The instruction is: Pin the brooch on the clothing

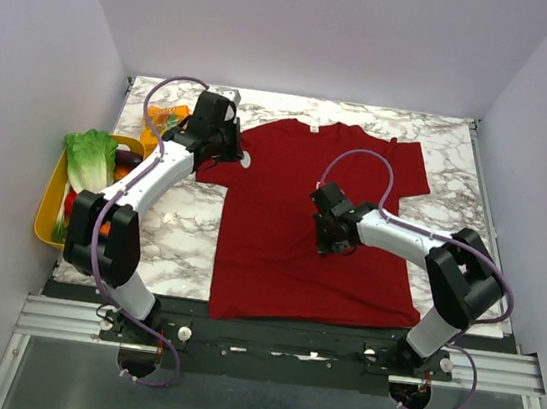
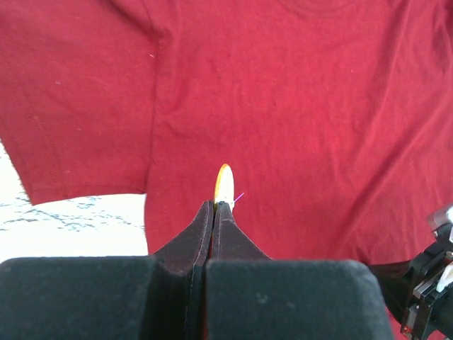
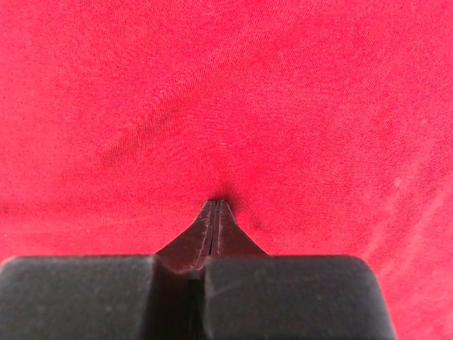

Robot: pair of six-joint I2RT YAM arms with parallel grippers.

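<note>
**Brooch point(image 2: 224, 185) held over the shirt point(image 1: 276, 265), both grippers closed**

We see the dark red shirt spread flat on the marble table point(image 1: 178, 237). Its collar lies at the far side and its hem towards the arm bases.

The left gripper point(image 2: 216, 207) is closed on the brooch. Its two tips meet on the lower edge of the small yellow disc, which stands edge-on above them. From the left wrist view the brooch sits over the body of the shirt, just beside the seam where the sleeve on the left arm's side joins. It hangs well above the cloth. From above, this gripper is at the shirt's upper corner, by that same sleeve and shoulder.

The right gripper point(image 3: 216, 205) is closed too, with no gap between its tips. It is down on the middle of the shirt, below the collar and a little towards the right arm's side. The tips press into the cloth and fine creases run in towards them. We cannot tell whether a fold is caught between them.

Off the shirt, past the sleeve on the left arm's side, lies an orange packet point(image 1: 169, 113). Further out on that side, well apart from the shirt, a yellow tray point(image 1: 46, 210) holds a lettuce point(image 1: 90, 160).
</note>
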